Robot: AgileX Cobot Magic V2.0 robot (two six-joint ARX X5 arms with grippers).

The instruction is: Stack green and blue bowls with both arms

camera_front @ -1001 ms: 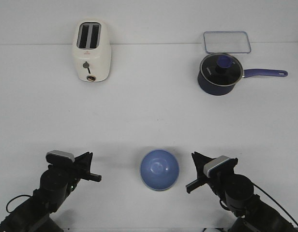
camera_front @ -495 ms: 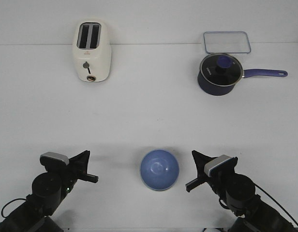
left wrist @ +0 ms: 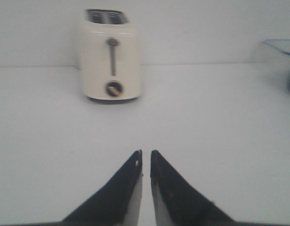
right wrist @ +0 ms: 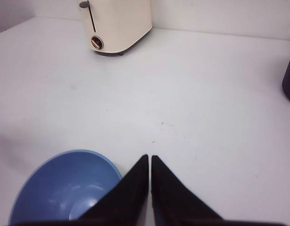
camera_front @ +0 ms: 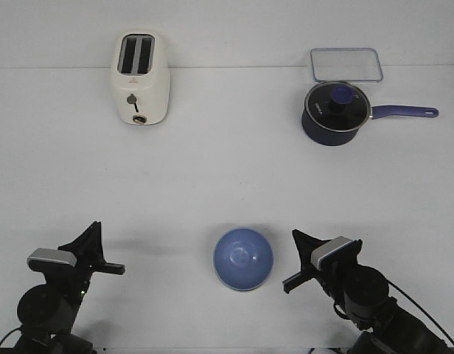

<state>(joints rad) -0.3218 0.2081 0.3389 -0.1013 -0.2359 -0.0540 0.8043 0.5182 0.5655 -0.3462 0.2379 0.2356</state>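
Observation:
The periwinkle blue bowl (camera_front: 243, 258) sits upright near the table's front edge, between the two arms. It also shows in the right wrist view (right wrist: 60, 188), just beside the fingers. No green bowl shows on its own in any view. My left gripper (camera_front: 94, 230) is shut and empty at the front left, well apart from the bowl; in its wrist view (left wrist: 146, 153) the fingers stand almost together over bare table. My right gripper (camera_front: 297, 240) is shut and empty just right of the bowl, with its tips (right wrist: 149, 157) close to the rim.
A cream toaster (camera_front: 139, 77) stands at the back left and shows in both wrist views (left wrist: 111, 61) (right wrist: 119, 23). A dark navy saucepan (camera_front: 334, 112) with a lid and long handle stands at the back right, with a clear flat container (camera_front: 346, 64) behind it.
My left arm has moved to the left and up, away from the blue bowl. The right arm and the bowl have not moved.

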